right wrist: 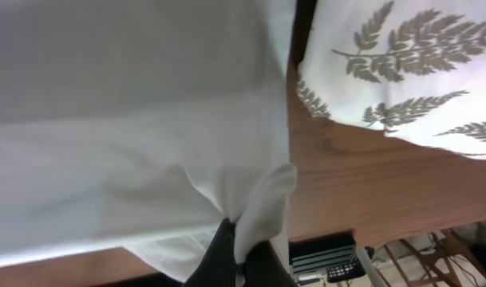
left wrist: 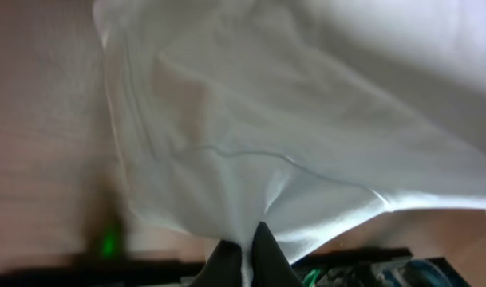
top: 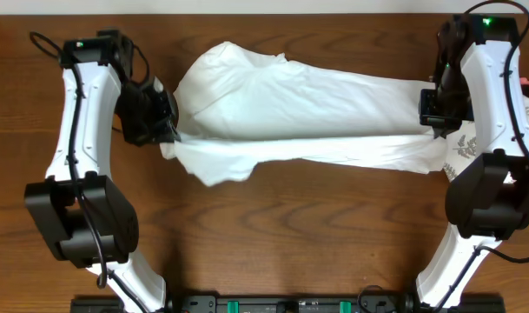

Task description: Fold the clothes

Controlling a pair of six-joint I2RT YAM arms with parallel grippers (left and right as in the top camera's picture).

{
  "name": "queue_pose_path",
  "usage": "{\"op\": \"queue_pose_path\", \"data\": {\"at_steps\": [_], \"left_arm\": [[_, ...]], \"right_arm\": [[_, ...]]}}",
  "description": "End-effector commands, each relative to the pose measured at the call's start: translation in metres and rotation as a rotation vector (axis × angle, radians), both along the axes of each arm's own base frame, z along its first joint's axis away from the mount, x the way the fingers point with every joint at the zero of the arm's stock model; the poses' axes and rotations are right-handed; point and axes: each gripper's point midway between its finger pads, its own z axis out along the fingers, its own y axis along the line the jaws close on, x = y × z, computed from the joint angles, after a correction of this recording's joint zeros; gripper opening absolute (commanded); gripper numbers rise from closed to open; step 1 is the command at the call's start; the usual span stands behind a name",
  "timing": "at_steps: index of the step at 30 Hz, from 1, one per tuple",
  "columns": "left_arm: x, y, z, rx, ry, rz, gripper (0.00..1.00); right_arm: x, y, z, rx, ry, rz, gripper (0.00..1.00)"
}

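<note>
The brown wooden desk (top: 316,217) carried the white T-shirt (top: 299,100), stretched across the upper middle of the frame. A fern-print cloth (right wrist: 402,72) lay at the right edge. The left end effector (left wrist: 244,253) pinched the shirt's left end, and the right end effector (right wrist: 236,251) pinched its right end

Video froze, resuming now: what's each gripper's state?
Left gripper: shut on the shirt.
Right gripper: shut on the shirt.
</note>
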Motion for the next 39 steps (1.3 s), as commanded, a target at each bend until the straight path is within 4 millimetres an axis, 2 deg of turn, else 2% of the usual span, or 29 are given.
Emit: {"op": "queue_pose_path", "data": {"at_steps": [1, 4, 13, 17, 20, 24, 26, 32, 33, 34, 35, 37, 39], "left_arm": [[-0.01, 0.004, -0.009, 0.013, 0.026, -0.031, 0.06], [-0.015, 0.004, -0.013, 0.01, 0.049, -0.031, 0.06], [-0.014, 0.004, -0.014, 0.01, 0.046, -0.031, 0.06], [-0.015, 0.004, -0.014, 0.01, 0.046, -0.034, 0.06], [-0.015, 0.004, -0.014, 0.01, 0.046, -0.034, 0.06], [-0.016, 0.004, -0.014, 0.009, 0.05, -0.034, 0.06], [-0.02, 0.003, -0.013, 0.007, 0.068, -0.036, 0.06], [-0.04, -0.002, -0.017, -0.003, 0.155, -0.05, 0.06], [-0.045, -0.003, -0.019, -0.005, 0.175, -0.052, 0.06], [-0.05, -0.003, -0.022, -0.008, 0.195, -0.054, 0.07], [-0.056, -0.004, -0.025, -0.013, 0.215, -0.062, 0.12], [-0.067, -0.005, -0.033, -0.021, 0.259, -0.07, 0.35], [-0.076, -0.006, -0.041, -0.024, 0.291, -0.071, 0.4]], "right_arm": [[-0.002, -0.002, 0.002, 0.02, -0.004, 0.007, 0.01], [-0.002, -0.001, 0.002, 0.027, -0.005, 0.007, 0.01], [-0.001, 0.008, 0.002, 0.048, -0.003, 0.047, 0.01], [-0.004, 0.024, 0.003, 0.135, -0.008, 0.091, 0.01], [-0.019, 0.027, 0.006, 0.148, 0.008, 0.09, 0.01], [-0.054, 0.032, 0.008, 0.167, 0.048, 0.083, 0.01], [-0.072, 0.036, 0.008, 0.187, 0.064, 0.077, 0.01], [-0.108, 0.049, 0.0, 0.242, 0.073, 0.068, 0.02], [-0.113, 0.051, -0.002, 0.243, 0.08, 0.069, 0.05], [-0.119, 0.051, -0.005, 0.244, 0.091, 0.07, 0.17], [-0.123, 0.052, -0.008, 0.248, 0.103, 0.069, 0.32], [-0.133, 0.053, -0.015, 0.254, 0.138, 0.064, 0.48], [-0.138, 0.054, -0.023, 0.256, 0.156, 0.062, 0.52]]}}
